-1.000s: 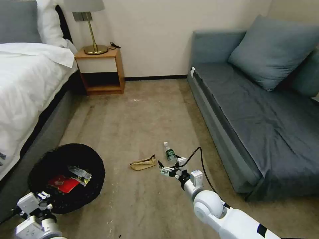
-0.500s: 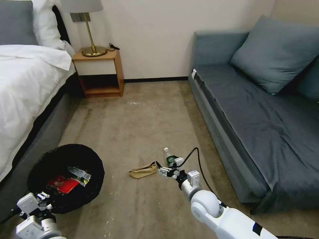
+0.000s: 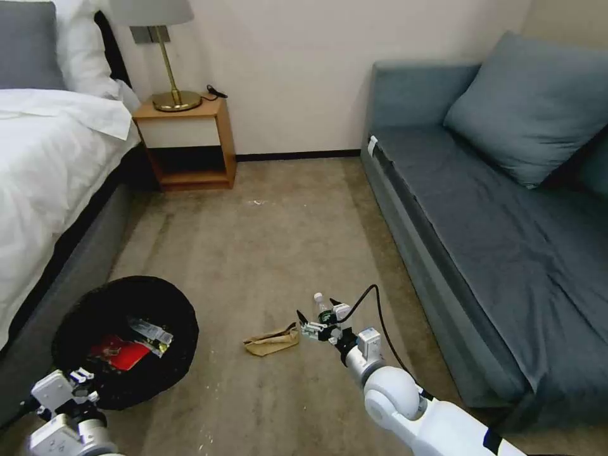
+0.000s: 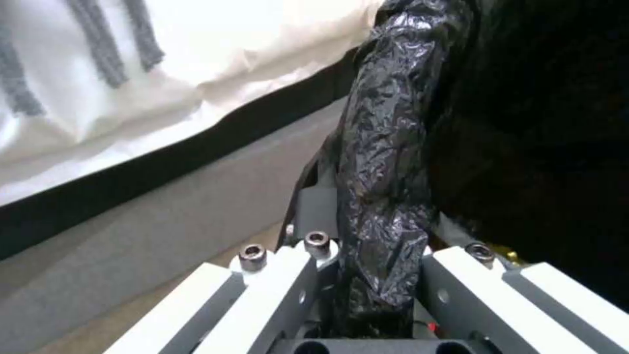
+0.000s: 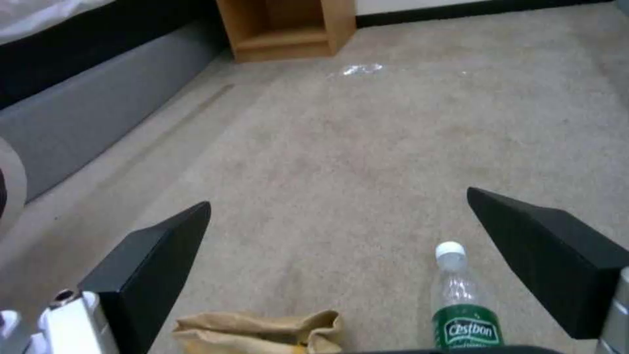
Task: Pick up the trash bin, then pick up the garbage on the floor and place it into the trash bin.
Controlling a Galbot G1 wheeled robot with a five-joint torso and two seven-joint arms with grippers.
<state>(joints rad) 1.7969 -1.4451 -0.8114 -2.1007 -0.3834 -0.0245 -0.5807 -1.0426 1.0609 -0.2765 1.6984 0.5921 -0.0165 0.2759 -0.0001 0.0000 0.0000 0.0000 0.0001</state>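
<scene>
Black wire-mesh trash bin (image 3: 120, 345), lined with a black plastic bag, sat on the carpet close beside the bed (image 3: 44, 190). Left gripper (image 4: 367, 275) was clamped on the bin's rim, on the side nearest the robot, with the bag-covered edge pinched between its fingers (image 4: 275, 290). Inside the bin lay a red-and-white wrapper (image 3: 120, 353) and, touching it, a silver-and-yellow snack wrapper (image 3: 152, 334).

Two items of garbage were on the carpet, well apart from the bin on the side facing the sofa (image 3: 481, 253). The tan paper scrap (image 3: 271, 341) lay crumpled and flat, nearer the bin. The small clear green-labelled bottle (image 3: 323, 308) lay on its side just beyond the scrap from the bin, its white cap pointing toward the nightstand (image 3: 183, 142).

Right gripper (image 3: 320, 316) hung low over the carpet between bin and sofa, jaws spread wide and empty. In the right wrist view, the bottle (image 5: 462, 305) lay between the two dark fingertips (image 5: 157, 255), close to one of them, and the scrap (image 5: 259, 332) sat close to the other.
</scene>
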